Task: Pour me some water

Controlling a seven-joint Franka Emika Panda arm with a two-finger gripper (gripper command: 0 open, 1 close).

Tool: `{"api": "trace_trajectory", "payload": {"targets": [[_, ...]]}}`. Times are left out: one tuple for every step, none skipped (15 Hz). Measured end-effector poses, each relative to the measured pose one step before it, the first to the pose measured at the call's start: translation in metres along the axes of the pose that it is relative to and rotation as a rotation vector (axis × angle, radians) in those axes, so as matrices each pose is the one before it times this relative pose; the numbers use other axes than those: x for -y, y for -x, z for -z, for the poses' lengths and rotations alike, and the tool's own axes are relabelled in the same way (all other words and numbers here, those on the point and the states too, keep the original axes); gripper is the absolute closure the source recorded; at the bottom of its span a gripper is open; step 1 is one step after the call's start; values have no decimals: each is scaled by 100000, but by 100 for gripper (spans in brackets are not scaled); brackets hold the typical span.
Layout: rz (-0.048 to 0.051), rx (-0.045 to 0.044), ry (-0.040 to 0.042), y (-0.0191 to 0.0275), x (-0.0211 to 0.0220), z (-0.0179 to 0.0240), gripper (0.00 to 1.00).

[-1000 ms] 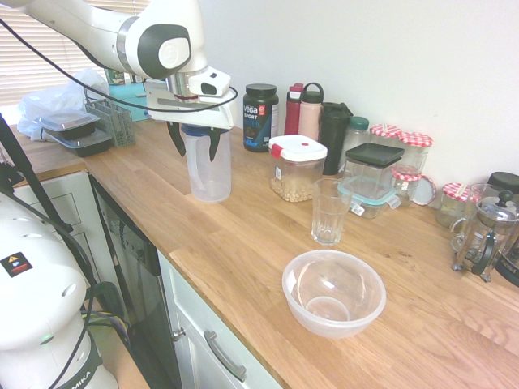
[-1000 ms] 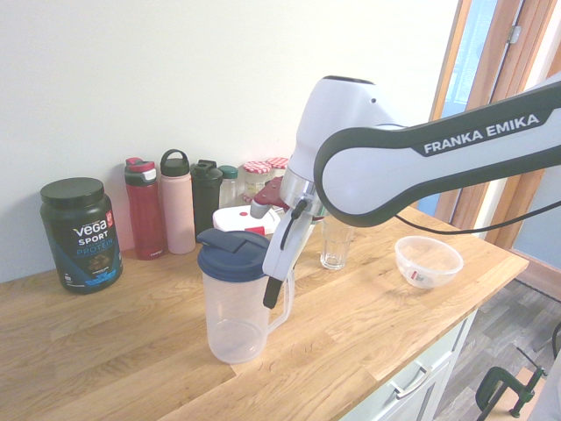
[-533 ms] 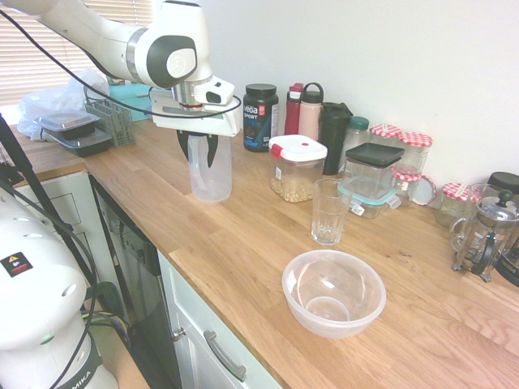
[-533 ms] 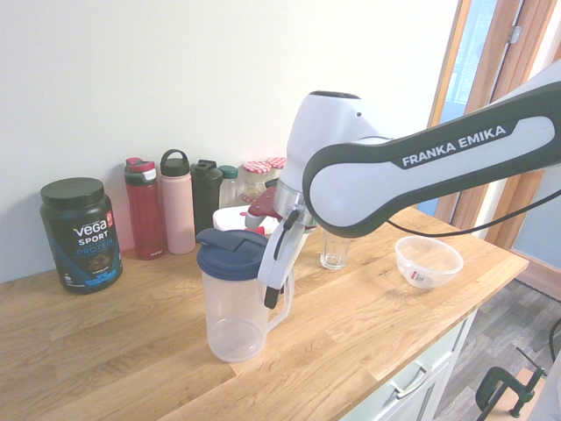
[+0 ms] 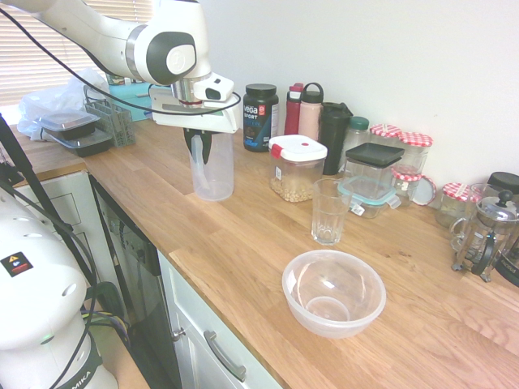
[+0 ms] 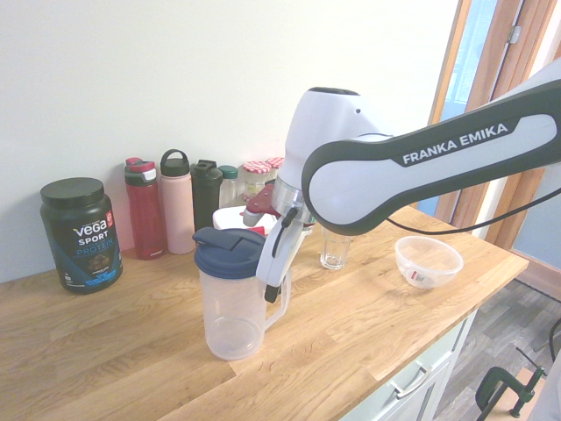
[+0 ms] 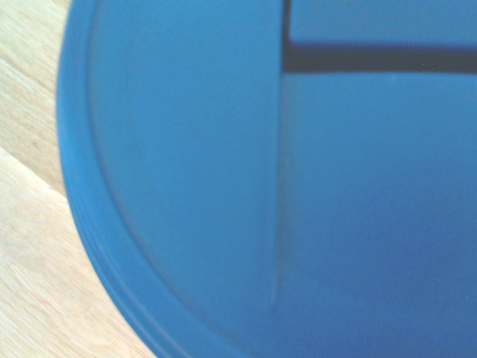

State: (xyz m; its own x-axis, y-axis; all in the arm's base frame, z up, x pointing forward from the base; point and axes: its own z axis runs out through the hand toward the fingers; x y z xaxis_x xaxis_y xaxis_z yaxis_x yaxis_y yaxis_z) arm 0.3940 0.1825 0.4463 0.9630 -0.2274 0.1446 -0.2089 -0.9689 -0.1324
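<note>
And here we are at the pitcher [image 6: 235, 307], standing upright on the wooden counter [image 5: 243, 259], its blue lid [image 6: 230, 254] on. The gripper [image 5: 200, 160] is right there, pointing down, its fingers drawn in narrow and closed on the pitcher's handle [image 6: 282, 307]! The wrist view is nearly all lid (a great big sweep of blue), with a strip of wood past its edge.

The drinking glass [image 5: 328, 212] stands upright, apart from the pitcher along the counter, and the clear bowl [image 5: 333, 293] sits farther from the pitcher still. The white-lidded container [image 5: 297, 168], tan contents showing, is closer to the pitcher than the glass is. Over on the pitcher's wall side, there's the dark protein tub [image 6: 81, 237], with the red bottle [image 6: 145, 210] and pink bottle [image 6: 177, 206] beside it.
</note>
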Motion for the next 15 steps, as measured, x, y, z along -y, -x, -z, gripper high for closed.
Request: {"api": "trace_trajectory", "payload": {"targets": [[41, 13, 63, 34, 12, 121, 100], [145, -307, -14, 115, 16, 384, 100], [255, -712, -145, 229, 16, 715, 100], [289, -602, -61, 343, -87, 1038, 100], [278, -968, -369, 239, -367, 1452, 100], [11, -571, -386, 77, -839, 1755, 100], [-367, -404, -520, 36, -1313, 2136, 100], [-768, -1132, -504, -184, -1686, 1938, 100], [-786, -1239, -112, -285, -1920, 1664, 100], [-626, -632, -252, -369, -1991, 1275, 100], [-788, 50, -493, -291, -2032, 1070, 100], [-826, -126, -473, -252, -1966, 1096, 100], [-804, -398, -335, -351, -2149, 951, 100], [-743, -334, -456, -381, -2169, 852, 100], [-393, 173, -521, -470, -2309, 819, 100]]}}
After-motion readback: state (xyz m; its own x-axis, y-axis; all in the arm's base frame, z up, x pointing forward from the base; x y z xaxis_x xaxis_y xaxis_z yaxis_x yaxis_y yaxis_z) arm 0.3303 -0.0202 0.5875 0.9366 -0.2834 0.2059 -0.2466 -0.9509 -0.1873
